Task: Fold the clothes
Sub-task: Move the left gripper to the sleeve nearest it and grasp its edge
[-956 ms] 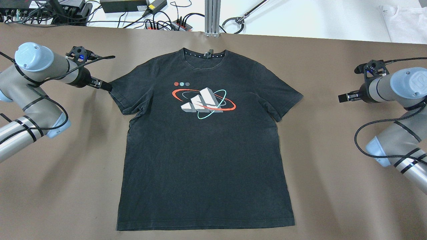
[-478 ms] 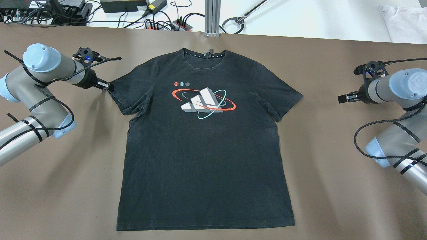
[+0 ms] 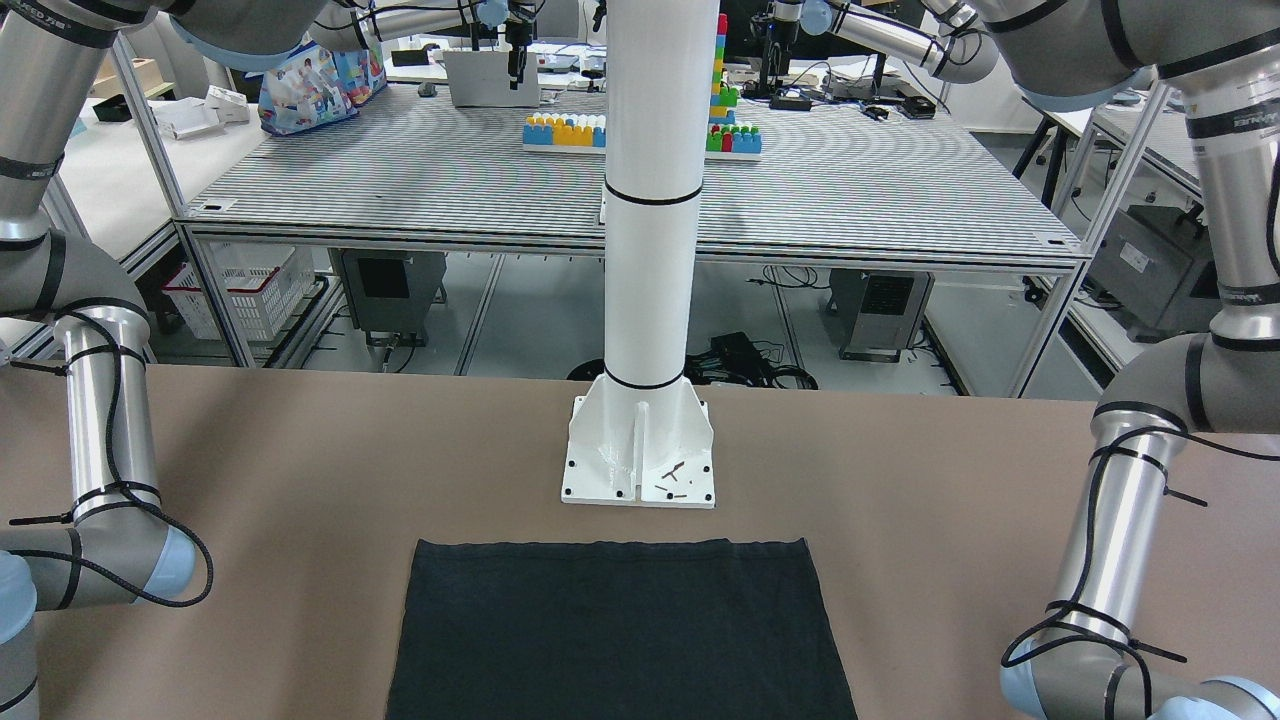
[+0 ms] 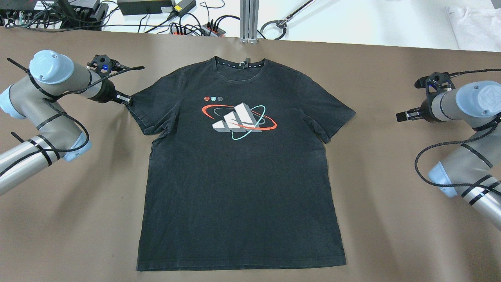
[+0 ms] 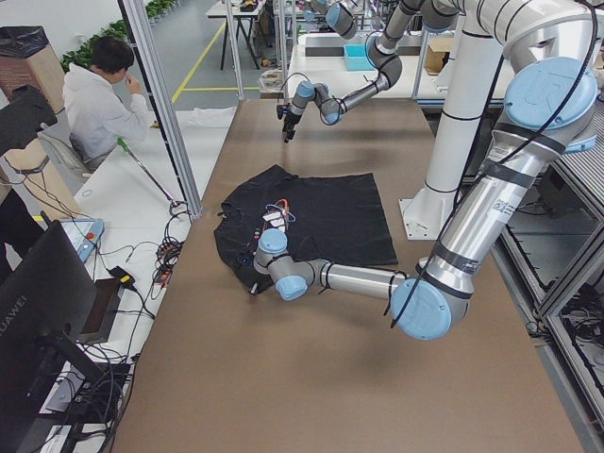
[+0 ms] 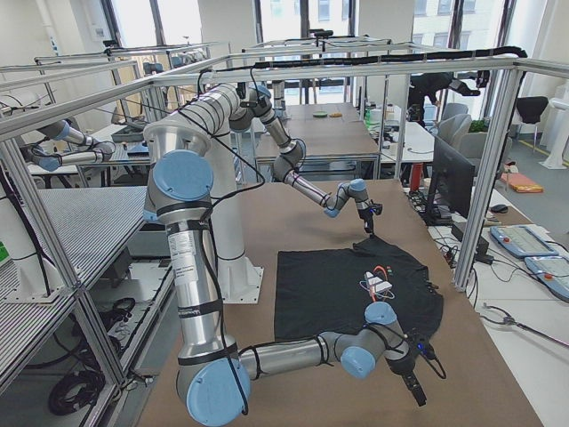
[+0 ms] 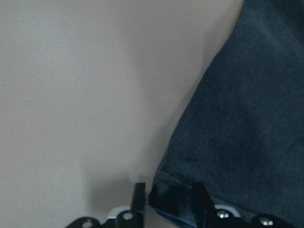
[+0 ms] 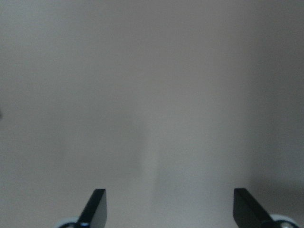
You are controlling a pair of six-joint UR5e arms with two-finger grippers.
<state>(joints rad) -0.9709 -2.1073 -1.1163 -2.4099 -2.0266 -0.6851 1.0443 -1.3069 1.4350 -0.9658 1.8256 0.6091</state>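
Note:
A black T-shirt (image 4: 242,188) with a red, white and teal print lies flat and face up on the brown table; it also shows in the front-facing view (image 3: 615,630). My left gripper (image 4: 127,101) is at the tip of the shirt's left-hand sleeve. In the left wrist view (image 7: 168,197) the sleeve hem (image 7: 166,190) sits bunched between the narrowed fingers, so the gripper is closing on it. My right gripper (image 4: 403,115) is open and empty over bare table, well clear of the other sleeve (image 4: 336,117). The right wrist view (image 8: 168,209) shows only table.
The robot's white post base (image 3: 638,460) stands just behind the shirt's hem. Cables and power strips (image 4: 188,27) lie beyond the table's far edge. A white cloth (image 4: 473,27) lies at the back right. A seated person (image 5: 94,94) is off the table's far side.
My left gripper has moved right to the sleeve tip, and its fingers are closing on the hem. The right arm has barely moved.

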